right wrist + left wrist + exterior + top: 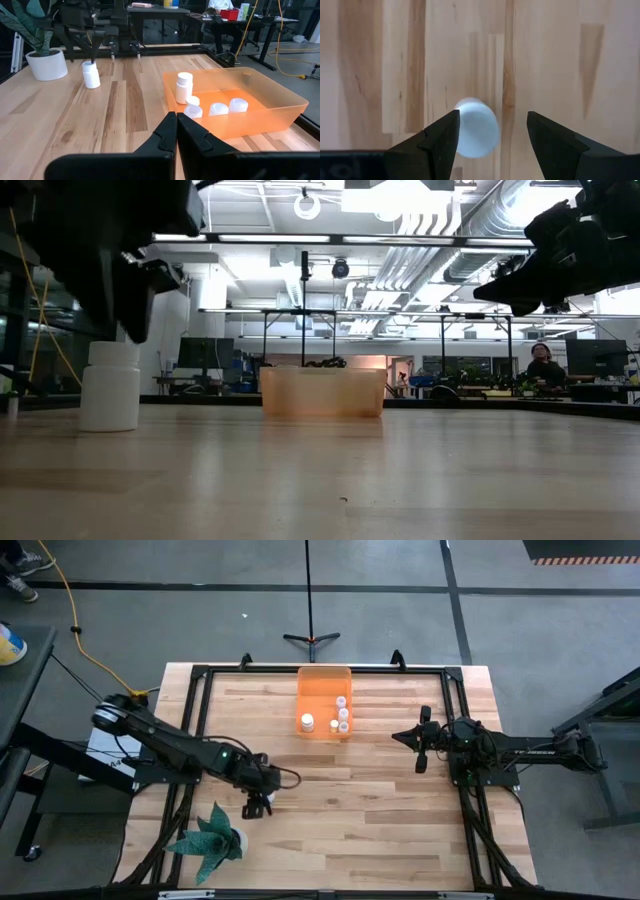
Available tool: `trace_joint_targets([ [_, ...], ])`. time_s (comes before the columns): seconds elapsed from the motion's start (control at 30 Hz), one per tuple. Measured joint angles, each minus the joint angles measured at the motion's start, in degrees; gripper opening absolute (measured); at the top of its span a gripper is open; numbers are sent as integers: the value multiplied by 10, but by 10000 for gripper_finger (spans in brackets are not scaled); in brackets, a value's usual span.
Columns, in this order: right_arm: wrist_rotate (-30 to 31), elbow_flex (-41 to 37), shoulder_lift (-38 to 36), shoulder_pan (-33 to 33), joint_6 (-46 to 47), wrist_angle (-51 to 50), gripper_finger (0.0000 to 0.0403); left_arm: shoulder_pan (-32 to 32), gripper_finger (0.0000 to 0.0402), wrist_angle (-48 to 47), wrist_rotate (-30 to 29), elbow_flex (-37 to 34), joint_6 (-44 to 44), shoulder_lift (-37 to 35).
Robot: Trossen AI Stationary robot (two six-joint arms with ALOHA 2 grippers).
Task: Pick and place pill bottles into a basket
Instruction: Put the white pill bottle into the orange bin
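Pill bottle is straddled from above by left gripper, fingers apart. Five bottles are seen in basket. Right gripper is held closed, idle.

No words, labels, brand marks or numbers can be read anywhere in these views. The pill bottles show plain white sides and caps with no legible print, and the orange basket carries no marking. Items on the far desks in the right wrist view are too small to read.
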Motion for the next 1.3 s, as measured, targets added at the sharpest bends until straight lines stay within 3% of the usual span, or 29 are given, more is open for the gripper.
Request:
trace_joint_targets([
  [0.6,0,0,0,0,-2,2,4,1,264,-12,-24,-1,-21,26],
  [0.7,0,0,0,0,-2,2,1,2,264,-15,-22,-1,-93,26],
  [0.93,0,0,0,0,0,2,3,25,264,-82,43,0,-403,26],
  [1.07,0,0,0,0,-1,0,2,23,264,-107,43,-1,-465,27],
  [1.3,0,0,0,0,-2,-14,6,24,264,-53,62,-40,-513,29],
])
